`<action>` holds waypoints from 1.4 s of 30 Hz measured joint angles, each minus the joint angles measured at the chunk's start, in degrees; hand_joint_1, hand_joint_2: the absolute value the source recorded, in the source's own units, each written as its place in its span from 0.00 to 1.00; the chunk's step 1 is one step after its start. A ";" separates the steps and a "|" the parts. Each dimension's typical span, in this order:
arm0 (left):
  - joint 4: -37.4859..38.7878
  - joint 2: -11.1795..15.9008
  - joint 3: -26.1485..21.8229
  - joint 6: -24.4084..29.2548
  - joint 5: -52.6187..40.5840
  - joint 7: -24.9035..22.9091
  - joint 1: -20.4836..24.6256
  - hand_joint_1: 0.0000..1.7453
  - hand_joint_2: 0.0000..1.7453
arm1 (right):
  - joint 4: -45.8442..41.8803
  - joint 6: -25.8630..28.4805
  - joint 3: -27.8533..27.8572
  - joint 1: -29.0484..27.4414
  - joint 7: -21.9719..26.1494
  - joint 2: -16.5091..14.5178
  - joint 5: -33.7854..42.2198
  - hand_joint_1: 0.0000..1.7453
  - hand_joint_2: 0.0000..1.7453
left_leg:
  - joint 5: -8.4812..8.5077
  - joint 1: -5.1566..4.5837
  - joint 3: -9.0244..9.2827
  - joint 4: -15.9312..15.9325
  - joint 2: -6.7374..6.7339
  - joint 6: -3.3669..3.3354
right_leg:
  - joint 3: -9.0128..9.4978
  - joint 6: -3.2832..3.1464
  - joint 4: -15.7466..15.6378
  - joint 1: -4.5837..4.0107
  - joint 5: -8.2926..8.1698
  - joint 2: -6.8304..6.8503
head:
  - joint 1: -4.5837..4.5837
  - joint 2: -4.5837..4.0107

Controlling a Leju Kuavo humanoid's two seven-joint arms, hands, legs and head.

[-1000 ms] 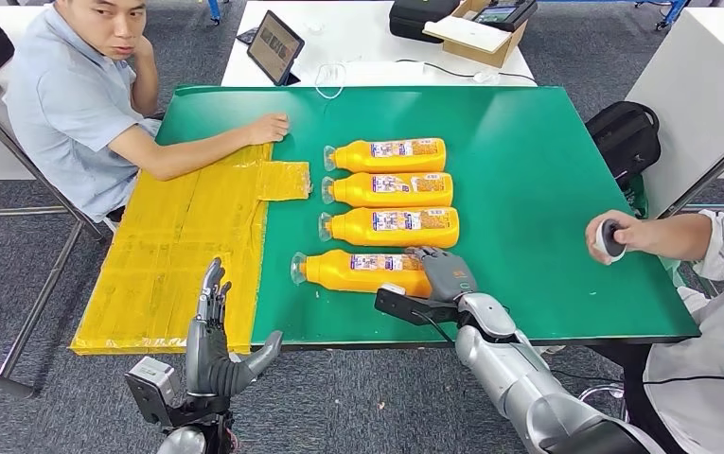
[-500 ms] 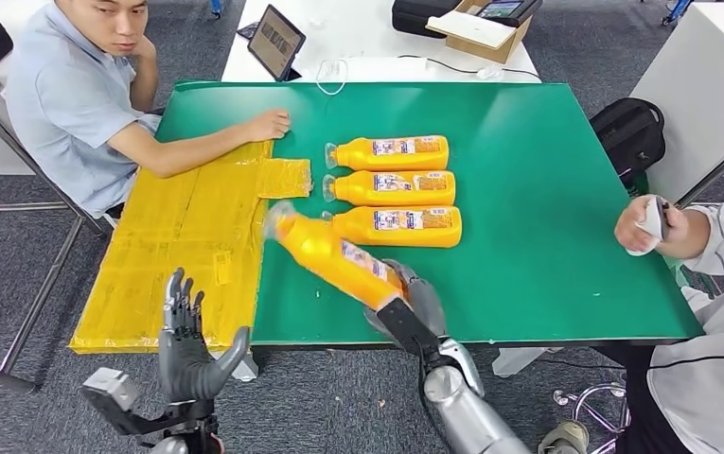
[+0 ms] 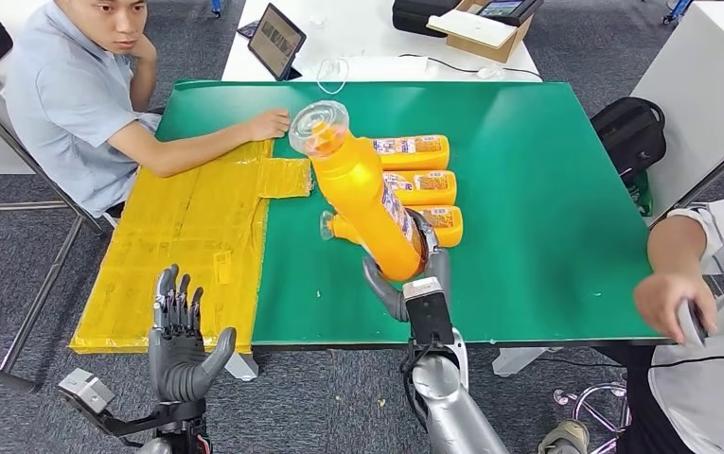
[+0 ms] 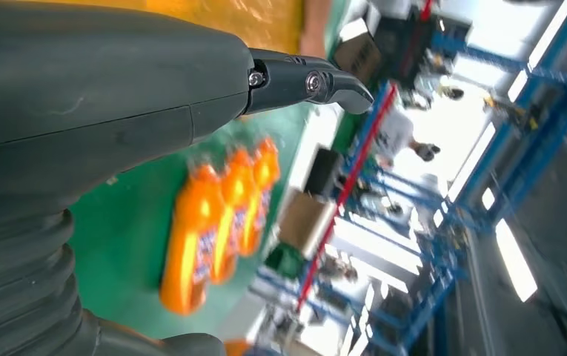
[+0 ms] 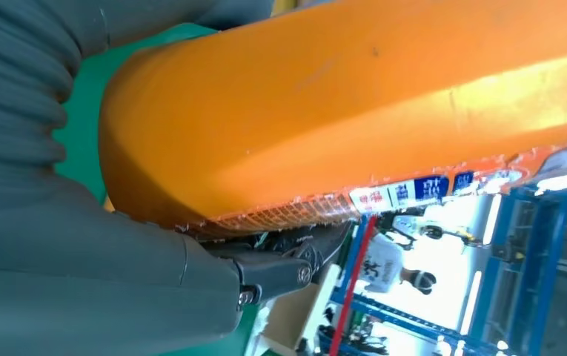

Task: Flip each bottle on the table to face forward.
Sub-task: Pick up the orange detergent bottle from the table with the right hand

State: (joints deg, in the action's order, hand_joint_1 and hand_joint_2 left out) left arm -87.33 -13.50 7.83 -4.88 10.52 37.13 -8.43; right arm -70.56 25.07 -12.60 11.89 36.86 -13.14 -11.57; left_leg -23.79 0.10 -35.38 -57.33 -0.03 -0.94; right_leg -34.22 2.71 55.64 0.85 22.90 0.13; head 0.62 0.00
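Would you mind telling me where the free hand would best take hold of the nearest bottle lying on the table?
Probably around the wide orange body of the nearest lying bottle, from above with fingers across its width. It lies flat, cap end toward the robot's left, and another bottle lies close behind it.

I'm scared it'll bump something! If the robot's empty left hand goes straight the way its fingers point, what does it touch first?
Probably nothing on the table; the open left hand points upward, over the yellow taped sheet, though depth is unclear.

We see a seated person (image 3: 74, 104) resting a hand on the yellow taped sheet (image 3: 183, 246), a tablet (image 3: 275, 44) behind, and a black backpack (image 3: 628, 137).
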 joint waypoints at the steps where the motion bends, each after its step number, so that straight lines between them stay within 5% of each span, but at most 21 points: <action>1: -0.17 0.10 0.30 -1.54 0.10 -0.15 0.18 0.00 1.00 | 0.04 -1.13 -0.82 0.43 -0.67 0.00 -0.43 1.00 1.00 | 0.00 0.00 0.00 0.00 0.00 0.00 | 0.00 0.00 0.00 0.00 0.00 0.00 | 0.00 0.00; 6: -0.91 0.77 2.14 -6.21 -0.34 -0.59 0.88 0.00 1.00 | 3.66 -6.59 -5.99 3.11 -3.84 0.13 -4.24 1.00 1.00 | 0.01 0.01 0.00 0.00 0.07 0.00 | -0.01 0.00 0.00 -0.01 0.01 0.06 | 0.00 0.00; 17: -1.12 1.95 3.80 -9.25 -0.85 -1.19 1.64 0.00 1.00 | 9.46 -9.65 -11.03 5.83 -4.07 -0.05 -9.74 1.00 1.00 | 0.01 0.01 -0.06 0.00 0.17 0.00 | -0.02 0.00 0.00 -0.01 0.01 0.13 | -0.01 0.00; 23: -1.07 2.08 4.08 -11.46 3.20 -3.77 3.92 0.00 1.00 | 14.50 -10.13 -16.34 7.40 -2.05 -2.60 -12.68 1.00 1.00 | 0.03 0.07 -0.05 0.00 0.16 0.01 | -0.04 -0.01 0.01 -0.06 0.01 0.13 | -0.01 0.00; 33: 0.47 2.96 3.71 -16.71 11.78 -10.60 6.67 0.00 1.00 | 15.57 -2.24 -22.61 7.82 -0.99 -3.67 -19.37 1.00 1.00 | 0.03 0.03 -0.07 -0.01 0.14 0.01 | -0.06 -0.01 0.00 -0.02 0.02 0.13 | -0.01 0.00; 42: 3.31 3.72 3.77 -16.92 12.89 -11.32 7.88 0.00 1.00 | 18.99 0.19 -25.46 9.49 -1.25 -3.67 -19.90 1.00 1.00 | 0.04 0.04 -0.05 -0.01 0.12 0.01 | -0.08 -0.01 0.01 -0.04 0.01 0.11 | -0.01 0.00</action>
State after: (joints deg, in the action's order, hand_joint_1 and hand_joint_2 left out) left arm -84.02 -9.78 11.60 -21.79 23.41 25.81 -0.54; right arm -51.57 25.26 -38.06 21.38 35.61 -16.81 -31.47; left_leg -23.76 0.14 -35.43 -57.34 0.09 -0.92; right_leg -34.30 2.70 55.65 0.82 22.91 0.24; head 0.61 0.00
